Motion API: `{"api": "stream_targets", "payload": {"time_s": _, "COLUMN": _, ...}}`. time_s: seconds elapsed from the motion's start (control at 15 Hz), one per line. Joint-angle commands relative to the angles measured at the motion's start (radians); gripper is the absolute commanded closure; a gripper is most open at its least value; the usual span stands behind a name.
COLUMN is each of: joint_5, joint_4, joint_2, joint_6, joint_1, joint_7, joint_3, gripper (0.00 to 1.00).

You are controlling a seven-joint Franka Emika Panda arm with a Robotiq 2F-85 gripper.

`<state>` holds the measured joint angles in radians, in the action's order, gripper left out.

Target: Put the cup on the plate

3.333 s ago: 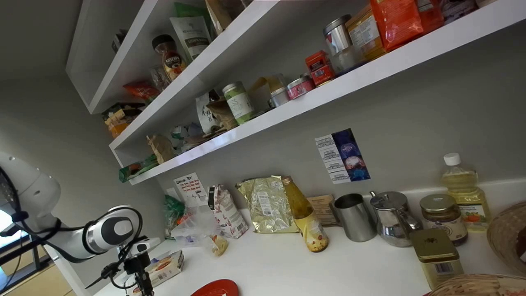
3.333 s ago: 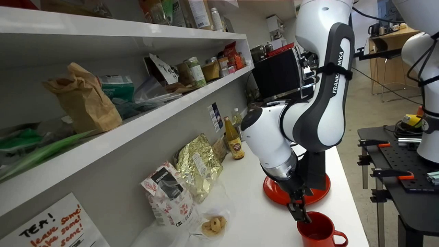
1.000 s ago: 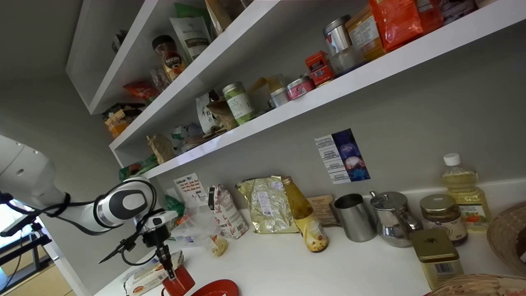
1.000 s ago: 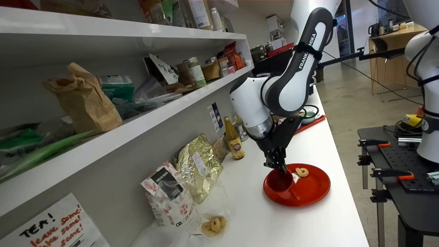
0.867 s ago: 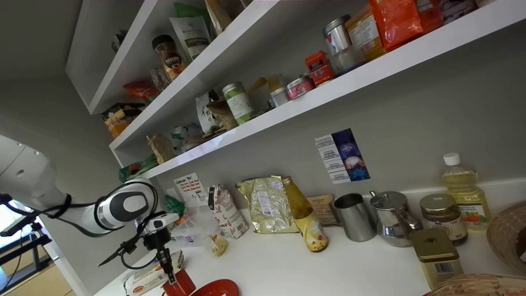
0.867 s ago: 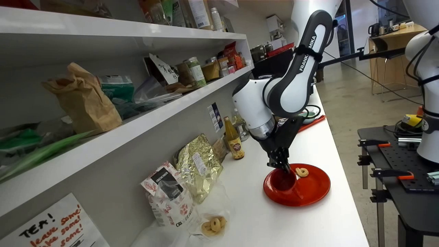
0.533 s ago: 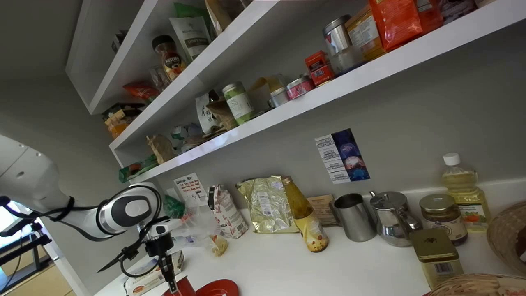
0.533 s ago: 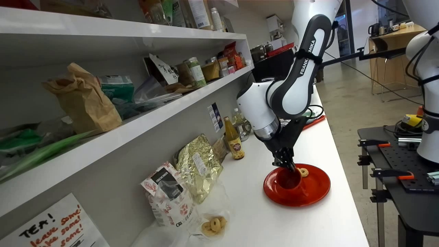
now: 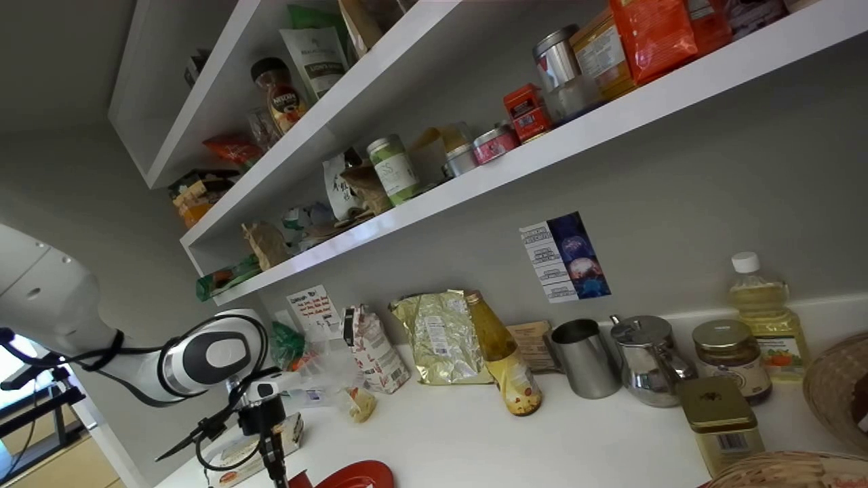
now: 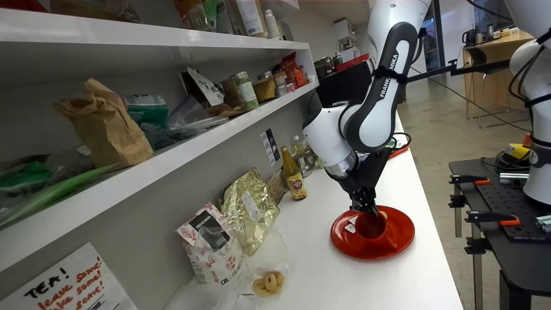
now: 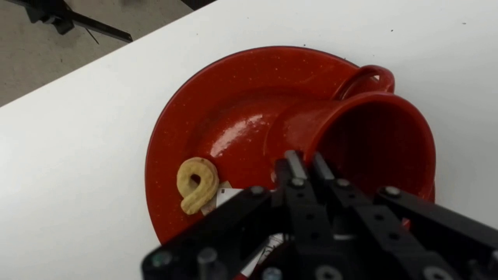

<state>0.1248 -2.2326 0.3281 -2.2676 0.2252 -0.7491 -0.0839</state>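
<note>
a glossy, round, loop-handled red cup (image 10: 372,226) is, in an exterior view, within the outline of a wide, round, glossy red plate (image 10: 400,228) on a white counter (image 10: 312,275); in the wrist view its mouth reaches past the plate's edge. whether its base touches the plate cannot be told. the step in hand seems to be setting it down. doing that well would call for levelling the cup, easing it straight down onto bare plate, clear of a golden, looped, dough-like ring (image 11: 196,182) and thin white printed paper (image 11: 227,194), and waiting until the base sits flat.

a black, two-fingered metal gripper (image 11: 305,156) has its narrow fingers almost together, pinched across the cup's rim: one tip inside, one outside, only the wall between. to let go cleanly, they should probably part just a little, then rise straight up, since the inner tip could catch the wall and topple the cup.
</note>
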Motion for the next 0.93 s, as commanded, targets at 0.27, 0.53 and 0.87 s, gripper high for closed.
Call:
{"api": "stream_targets", "payload": {"time_s": 0.27, "joint_5": -0.022, "joint_4": -0.006, "joint_2": 0.014, "joint_6": 0.0, "joint_1": 0.008, "joint_7": 0.027, "joint_3": 0.01, "gripper": 0.69}}
{"api": "stream_targets", "payload": {"time_s": 0.53, "joint_5": -0.023, "joint_4": -0.006, "joint_2": 0.014, "joint_6": 0.0, "joint_1": 0.007, "joint_7": 0.029, "joint_3": 0.011, "gripper": 0.42}}
{"api": "stream_targets", "payload": {"time_s": 0.87, "joint_5": -0.035, "joint_4": -0.038, "joint_2": -0.081, "joint_6": -0.009, "joint_1": 0.003, "joint_7": 0.043, "joint_3": 0.0, "gripper": 0.12}}
